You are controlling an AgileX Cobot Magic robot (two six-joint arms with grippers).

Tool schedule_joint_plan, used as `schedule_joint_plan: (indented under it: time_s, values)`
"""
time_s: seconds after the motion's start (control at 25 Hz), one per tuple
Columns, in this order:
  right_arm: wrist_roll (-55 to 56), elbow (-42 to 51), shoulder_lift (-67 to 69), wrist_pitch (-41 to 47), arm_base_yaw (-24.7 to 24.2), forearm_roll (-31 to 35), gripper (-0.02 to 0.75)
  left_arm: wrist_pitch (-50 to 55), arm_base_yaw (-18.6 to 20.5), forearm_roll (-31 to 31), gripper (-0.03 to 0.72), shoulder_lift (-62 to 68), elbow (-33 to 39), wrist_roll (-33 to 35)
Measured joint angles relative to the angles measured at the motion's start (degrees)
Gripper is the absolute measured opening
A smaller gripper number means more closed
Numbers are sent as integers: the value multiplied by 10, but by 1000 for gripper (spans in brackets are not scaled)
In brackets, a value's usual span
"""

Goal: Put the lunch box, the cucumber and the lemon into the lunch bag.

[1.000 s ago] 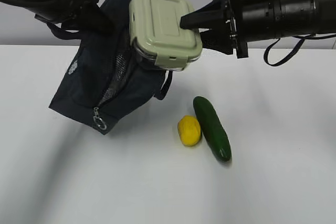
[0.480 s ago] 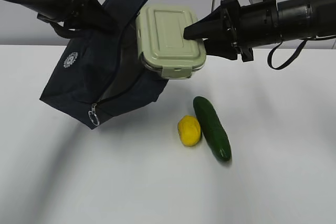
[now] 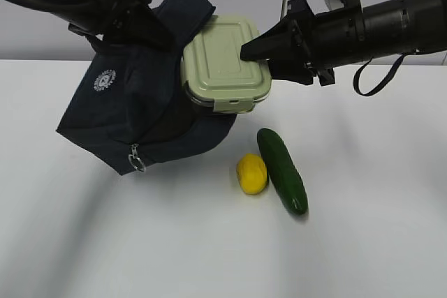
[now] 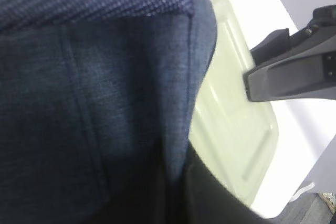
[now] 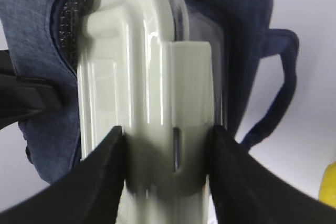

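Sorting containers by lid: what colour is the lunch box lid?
Pale sage green. The lunch box lid shows best in the exterior view.

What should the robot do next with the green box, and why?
Probably keep pushing the lunch box leftward, deeper into the lunch bag. The right gripper clamps it at the bag's opening, only partly inside, while the left arm holds the bag up.

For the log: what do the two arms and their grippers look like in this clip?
Both arms are black. The right arm is a ribbed cylinder with a black cable looped under it and a silvery part on top; the right gripper has flat, tapering matte-black fingers. The left gripper is angular and black; no markings are legible.
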Motion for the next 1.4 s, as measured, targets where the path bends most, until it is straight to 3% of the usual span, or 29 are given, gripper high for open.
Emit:
schedule_joint_plan:
  time_s: [0.76,1.4]
  values:
    - [-2,0,43,-36,43,52,351,-16,-13,-100,-13,34,0,0]
    - [-4,-17,93,-71,61,67,351,-29,-13,-113,-13,84,0,0]
